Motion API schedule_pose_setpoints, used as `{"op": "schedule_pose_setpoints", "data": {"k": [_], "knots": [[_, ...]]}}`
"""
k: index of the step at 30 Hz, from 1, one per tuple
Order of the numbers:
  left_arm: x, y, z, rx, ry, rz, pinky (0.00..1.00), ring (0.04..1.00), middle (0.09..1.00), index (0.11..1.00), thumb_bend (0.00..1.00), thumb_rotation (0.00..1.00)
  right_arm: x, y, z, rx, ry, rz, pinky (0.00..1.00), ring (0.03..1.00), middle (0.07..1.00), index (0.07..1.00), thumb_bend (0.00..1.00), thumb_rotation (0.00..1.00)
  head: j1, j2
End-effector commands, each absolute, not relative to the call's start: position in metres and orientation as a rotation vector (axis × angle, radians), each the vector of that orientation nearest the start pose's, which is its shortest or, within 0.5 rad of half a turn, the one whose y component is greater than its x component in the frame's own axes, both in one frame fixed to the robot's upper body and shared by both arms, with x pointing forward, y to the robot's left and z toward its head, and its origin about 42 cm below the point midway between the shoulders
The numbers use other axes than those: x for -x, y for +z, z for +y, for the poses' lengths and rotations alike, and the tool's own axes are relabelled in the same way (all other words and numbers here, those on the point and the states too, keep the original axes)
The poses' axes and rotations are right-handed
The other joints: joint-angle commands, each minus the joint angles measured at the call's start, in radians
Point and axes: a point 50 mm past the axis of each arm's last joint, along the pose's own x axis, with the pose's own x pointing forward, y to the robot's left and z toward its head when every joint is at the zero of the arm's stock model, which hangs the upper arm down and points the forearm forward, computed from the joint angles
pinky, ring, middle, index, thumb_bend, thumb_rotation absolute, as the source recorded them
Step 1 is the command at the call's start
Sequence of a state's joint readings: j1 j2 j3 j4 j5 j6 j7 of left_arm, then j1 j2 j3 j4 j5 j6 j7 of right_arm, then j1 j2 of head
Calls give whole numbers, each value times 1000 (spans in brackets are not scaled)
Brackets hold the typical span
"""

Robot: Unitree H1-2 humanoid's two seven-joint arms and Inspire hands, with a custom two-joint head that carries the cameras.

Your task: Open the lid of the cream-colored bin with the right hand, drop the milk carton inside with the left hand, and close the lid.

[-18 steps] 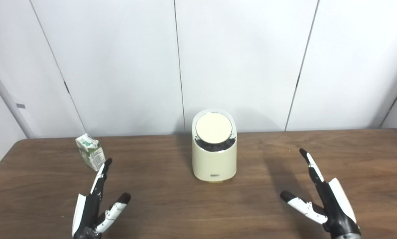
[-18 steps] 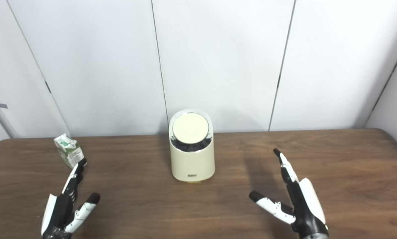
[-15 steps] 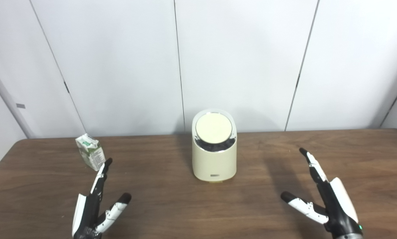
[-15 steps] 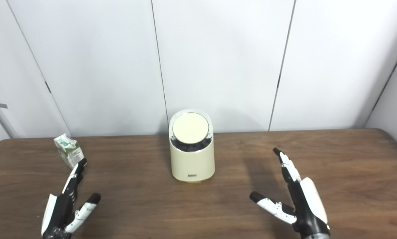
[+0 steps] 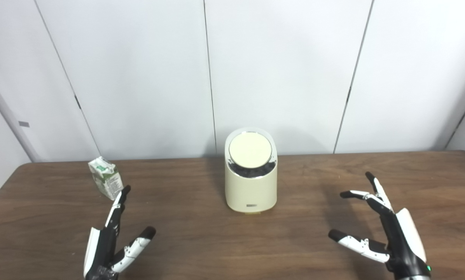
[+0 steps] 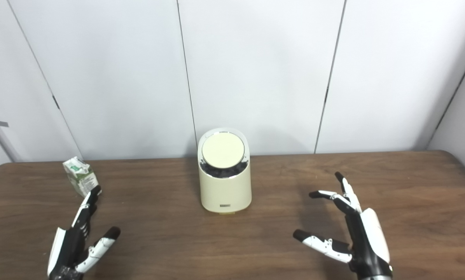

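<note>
Wall (image 5: 279, 70): pale grey panels with thin dark seams, rising behind the far edge of the table.
Table (image 5: 201, 233): dark brown wood grain, running the full width of the scene from near to far.
Bin (image 5: 250, 186): cream-coloured, standing upright with its long axis vertical, at the middle of the table toward the far side. A small dark label sits low on its near face.
Lid (image 5: 250, 150): round, cream, closed on top of the bin, its face tilted toward the near side. A silvery rim rings it and a dark band shows just below its near edge.
Right hand (image 5: 388, 229): near the right corner of the table, well apart from the bin and to its right. It holds nothing. The fingers are spread, pointing toward the far side, with one finger bent leftward toward the bin and the thumb stuck out to the left.
Left hand (image 5: 108, 241): near the left corner, empty, with fingers straight and together and the thumb angled out to the right. The fingertips (image 5: 126, 189) point toward the far side and lie just beside the carton's near right corner; whether they touch it cannot be told.
Milk carton (image 5: 105, 177): small, white and green, with a folded gable top. It stands upright on the far left of the table, long axis vertical, well to the left of the bin, one corner edge turned toward the near side.
</note>
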State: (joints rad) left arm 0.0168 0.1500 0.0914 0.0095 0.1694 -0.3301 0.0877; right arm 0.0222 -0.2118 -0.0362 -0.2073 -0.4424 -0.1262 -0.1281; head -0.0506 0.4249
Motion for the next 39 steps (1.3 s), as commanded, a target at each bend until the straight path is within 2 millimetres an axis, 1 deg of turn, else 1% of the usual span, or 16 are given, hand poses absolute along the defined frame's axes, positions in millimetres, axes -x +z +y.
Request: {"op": "schedule_pose_setpoints", "data": {"k": [1,4,7,9,11,13,16,18,21,23,25,27,30,35,39], "knots": [[-261,95,288,-339,127,-247,1000,1000,1000,1000,801,656,-274,176,-280,625,-164,-422,1000,1000,989,715,780,492,-1,1],[-261,96,288,-339,127,-246,1000,1000,1000,1000,806,656,-274,175,-281,635,-169,-415,1000,1000,978,771,779,510,-2,3],[-261,97,288,-328,119,-252,1000,1000,1000,1000,786,644,-273,177,-280,634,-164,-406,990,1000,975,833,789,543,-2,3],[-260,97,288,-326,118,-248,1000,1000,1000,1000,773,625,-271,181,-276,631,-157,-396,935,1000,969,891,799,572,2,3],[-258,97,288,-306,117,-243,1000,1000,1000,1000,750,594,-269,184,-272,629,-149,-380,902,986,965,926,807,597,2,5],[-257,97,288,-285,115,-242,1000,1000,1000,1000,748,570,-268,187,-270,625,-143,-364,906,979,970,944,811,613,4,6],[-255,99,288,-264,109,-233,975,999,1000,1000,705,522,-267,191,-265,615,-133,-342,876,963,975,954,818,613,7,11],[-254,100,288,-237,101,-230,937,989,1000,1000,676,474,-267,192,-264,595,-119,-341,875,956,977,965,817,595,8,15],[-251,102,286,-212,101,-226,926,985,1000,1000,675,448,-268,195,-262,569,-94,-324,892,958,984,981,823,579,9,20],[-250,104,285,-211,102,-221,942,984,1000,1000,670,438,-270,198,-262,568,-84,-316,908,957,983,984,820,560,10,22],[-248,105,283,-215,99,-224,934,977,1000,1000,650,419,-276,200,-261,575,-81,-311,913,947,968,973,824,576,13,24],[-247,106,282,-225,97,-230,929,973,1000,1000,626,406,-284,203,-261,578,-74,-315,925,947,960,967,851,606,17,28],[-246,105,280,-245,100,-235,911,958,991,1000,644,409,-299,209,-260,586,-61,-327,934,949,958,964,867,628,22,30],[-244,106,275,-234,94,-224,922,965,995,1000,661,390,-325,228,-249,584,-35,-347,927,958,971,960,880,622,27,33],[-243,107,272,-225,89,-208,925,969,997,1000,658,376,-341,248,-235,571,-13,-366,913,948,967,957,893,597,29,34]]}}
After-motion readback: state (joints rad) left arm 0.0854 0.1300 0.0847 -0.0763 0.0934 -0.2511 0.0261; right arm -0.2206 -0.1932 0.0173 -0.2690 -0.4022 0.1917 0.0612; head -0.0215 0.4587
